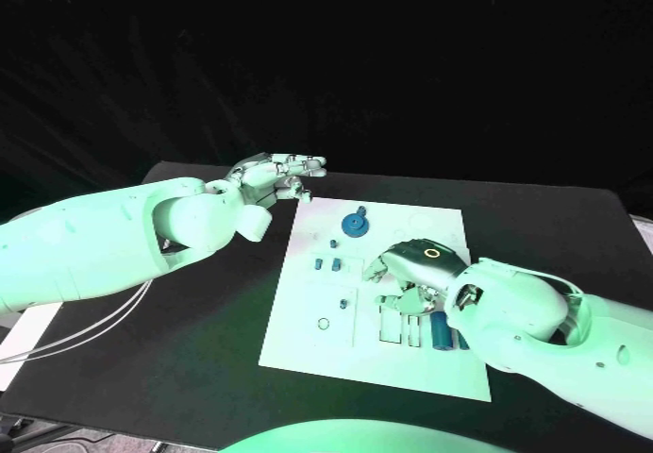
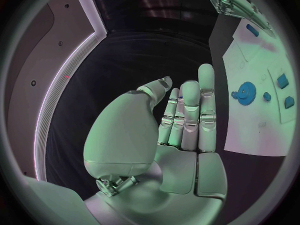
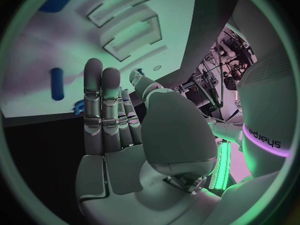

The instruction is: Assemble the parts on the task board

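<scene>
1. The white rectangular task board point(image 1: 394, 363) is being carried by the black table point(image 1: 163, 377), lying flat in the table's middle.
2. A long blue cylindrical part point(image 1: 440, 330) is being seen lying on the board just beside the right arm, next to pale rectangular recesses point(image 1: 392, 328).
3. The silver right hand point(image 1: 415, 264) is being held low over the board's middle, palm down; in the right wrist view its fingers point(image 3: 103, 102) are being kept straight and side by side, with nothing gripped between them.
4. Small blue block-shaped parts point(image 1: 324, 265) are being shown on the board, just beside that hand.
5. A round blue gear-shaped part point(image 1: 354, 224) is being seen farther up the board, near its far edge.
6. The silver left hand point(image 1: 279, 176) is being held above the table beyond the board's far left corner; its fingers point(image 2: 187, 115) are being kept extended and empty.
</scene>
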`<action>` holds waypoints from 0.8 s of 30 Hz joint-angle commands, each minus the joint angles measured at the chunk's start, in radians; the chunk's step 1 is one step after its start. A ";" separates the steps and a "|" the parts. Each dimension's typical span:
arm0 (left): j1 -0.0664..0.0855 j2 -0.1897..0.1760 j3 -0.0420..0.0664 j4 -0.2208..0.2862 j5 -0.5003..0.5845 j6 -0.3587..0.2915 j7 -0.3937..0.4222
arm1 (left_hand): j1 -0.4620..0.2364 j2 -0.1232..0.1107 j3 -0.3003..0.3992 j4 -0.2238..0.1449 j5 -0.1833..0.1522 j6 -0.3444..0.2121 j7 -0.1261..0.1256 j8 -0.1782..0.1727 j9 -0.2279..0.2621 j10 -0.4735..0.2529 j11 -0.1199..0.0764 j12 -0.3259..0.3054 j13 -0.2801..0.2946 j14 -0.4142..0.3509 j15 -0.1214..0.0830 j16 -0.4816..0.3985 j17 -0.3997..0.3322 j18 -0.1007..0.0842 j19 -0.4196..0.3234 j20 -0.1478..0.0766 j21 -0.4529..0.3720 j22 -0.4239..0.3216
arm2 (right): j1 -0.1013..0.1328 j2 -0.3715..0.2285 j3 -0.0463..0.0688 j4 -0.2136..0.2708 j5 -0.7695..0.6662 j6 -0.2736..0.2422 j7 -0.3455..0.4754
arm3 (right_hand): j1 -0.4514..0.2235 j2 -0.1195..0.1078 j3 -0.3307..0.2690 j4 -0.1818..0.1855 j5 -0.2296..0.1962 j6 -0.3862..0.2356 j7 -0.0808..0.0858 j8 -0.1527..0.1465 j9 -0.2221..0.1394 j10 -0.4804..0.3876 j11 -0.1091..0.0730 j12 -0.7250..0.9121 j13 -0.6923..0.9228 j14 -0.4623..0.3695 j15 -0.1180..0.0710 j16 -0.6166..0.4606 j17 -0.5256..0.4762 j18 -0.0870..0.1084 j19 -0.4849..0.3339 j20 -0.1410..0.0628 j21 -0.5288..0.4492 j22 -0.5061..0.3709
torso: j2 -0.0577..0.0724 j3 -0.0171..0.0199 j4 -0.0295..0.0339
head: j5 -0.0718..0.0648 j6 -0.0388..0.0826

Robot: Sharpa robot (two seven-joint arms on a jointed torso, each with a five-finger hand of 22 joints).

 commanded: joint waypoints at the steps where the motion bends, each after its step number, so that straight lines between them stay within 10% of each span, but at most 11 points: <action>1: 0.000 -0.001 0.000 0.003 -0.005 0.020 0.004 | -0.003 0.006 -0.004 -0.002 0.005 -0.007 -0.001 -0.001 0.000 -0.008 0.000 0.006 -0.001 -0.006 0.002 -0.001 -0.002 0.017 -0.002 0.008 -0.006 -0.001 | 0.022 -0.039 0.004 0.011 -0.003 -0.029 -0.047 | -0.012 -0.012 -0.037 0.013 -0.005 -0.009 -0.014 -0.003 0.000 -0.005 -0.011 0.003 -0.003 0.011 -0.004 0.011 0.001 0.013 0.001 -0.007 0.009 0.005 | -0.002 -0.0010 -0.0024 | -0.008 0.006; 24: -0.001 0.004 -0.004 -0.003 -0.005 0.026 0.002 | -0.003 0.006 -0.004 -0.002 0.005 -0.007 -0.001 -0.001 0.000 -0.008 0.000 0.006 -0.001 -0.006 0.002 -0.001 -0.002 0.017 -0.002 0.008 -0.006 -0.001 | 0.039 -0.082 0.006 -0.026 -0.021 0.020 -0.072 | 0.050 0.033 -0.127 0.065 -0.004 0.018 -0.035 0.004 0.002 0.004 -0.025 0.009 -0.001 0.014 -0.012 0.017 -0.009 0.014 -0.004 -0.015 0.018 0.012 | 0.000 -0.0002 0.0015 | -0.019 0.018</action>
